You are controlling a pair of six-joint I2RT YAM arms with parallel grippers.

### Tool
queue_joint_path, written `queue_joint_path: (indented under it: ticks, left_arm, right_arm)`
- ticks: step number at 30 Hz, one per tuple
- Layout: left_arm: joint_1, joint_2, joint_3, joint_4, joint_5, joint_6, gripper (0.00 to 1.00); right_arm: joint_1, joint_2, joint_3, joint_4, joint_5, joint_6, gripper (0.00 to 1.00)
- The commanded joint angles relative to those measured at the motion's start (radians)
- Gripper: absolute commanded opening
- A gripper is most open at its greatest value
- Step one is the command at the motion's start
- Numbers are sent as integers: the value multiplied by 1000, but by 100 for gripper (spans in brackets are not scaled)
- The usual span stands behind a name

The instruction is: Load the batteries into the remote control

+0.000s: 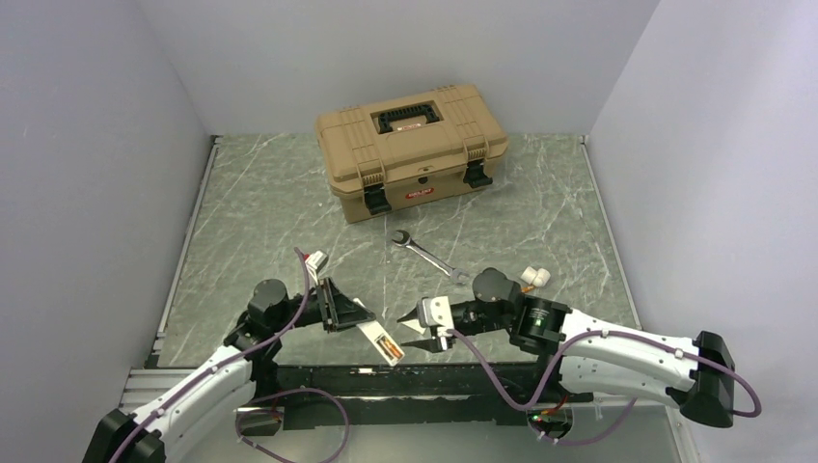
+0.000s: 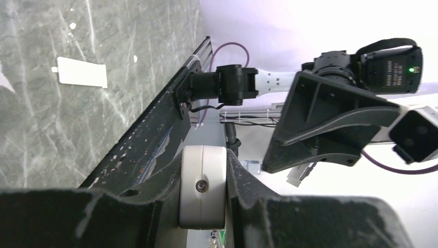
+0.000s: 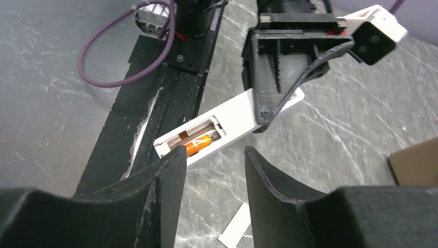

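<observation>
Remote control (image 1: pixel 376 336), clenched in left jaws, points its open recess (image 3: pixel 199 140) rightward at the right jaws, parted and empty, just beside it.

remote control (image 3: pixel 237 120) middle hidden behind left end effector (image 3: pixel 271 106), tan toolbox (image 3: pixel 413 163) cut off at frame edge

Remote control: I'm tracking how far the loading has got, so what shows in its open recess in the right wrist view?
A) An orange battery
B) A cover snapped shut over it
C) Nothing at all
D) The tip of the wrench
A: the right wrist view shows an orange battery lying in the uncovered recess at the near end of the remote control.
</observation>
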Motion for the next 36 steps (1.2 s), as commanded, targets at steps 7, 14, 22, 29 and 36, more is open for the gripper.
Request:
queue_joint_path:
  ticks: [7, 14, 22, 29, 36]
  left_arm:
    - [1, -76, 51, 69, -37, -116, 0]
    - [2, -89, 47, 67, -42, -122, 0]
    - [2, -75, 42, 104, -47, -146, 0]
    - [2, -66, 39, 121, -52, -155, 0]
    - [1, -60, 34, 138, -49, -162, 0]
  right_arm:
    - [-198, 120, 156, 58, -461, -128, 47]
    - [-241, 160, 189, 80, -627, -110, 47]
    - [-236, 142, 126, 110, -649, -41, 46]
    - [-200, 166, 109, 132, -652, -4, 46]
    - [-177, 187, 109, 143, -663, -1, 45]
